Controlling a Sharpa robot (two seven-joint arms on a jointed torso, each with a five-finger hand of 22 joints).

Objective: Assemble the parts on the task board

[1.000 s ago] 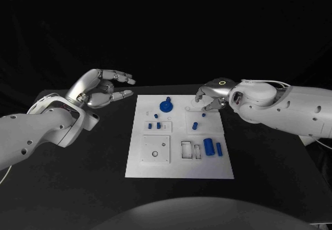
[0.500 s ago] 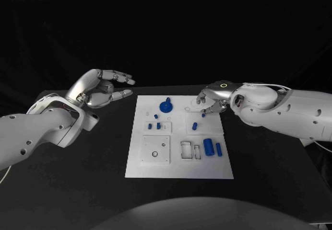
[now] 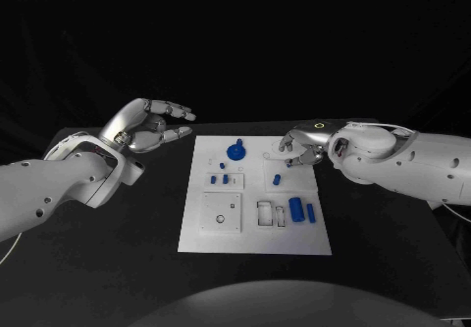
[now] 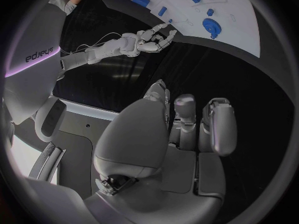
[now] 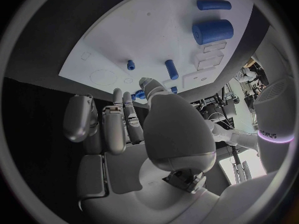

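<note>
White board point(image 3: 253, 235) lies flat mid-counter point(image 3: 118, 259), long side running away from the robot. Far end carries a blue gear point(image 3: 235, 149) lying flat, with a tiny blue peg point(image 3: 222, 165) just beside it. Below that, a small recess holds two short blue pegs point(image 3: 219, 180) side by side. Across from them one blue peg point(image 3: 277, 180) lies alone. Near the right edge a fat blue cylinder point(image 3: 295, 207) and a thinner blue rod point(image 3: 311, 212) lie side by side, next to empty rectangular slots point(image 3: 266, 212). A square plate point(image 3: 222, 212) with a small ring sits at the near left.

Left hand point(image 3: 147, 126) hangs off the board's far left corner, above the counter, fingers curled loosely apart, holding nothing. Right hand point(image 3: 299, 146) sits at the board's far right corner, fingers bent down toward the surface; grip cannot be told, wrist view shows nothing between its fingers point(image 5: 118, 122).

Versus a second ago: right hand has shifted slightly; left hand barely shifted; parts unmoved.
</note>
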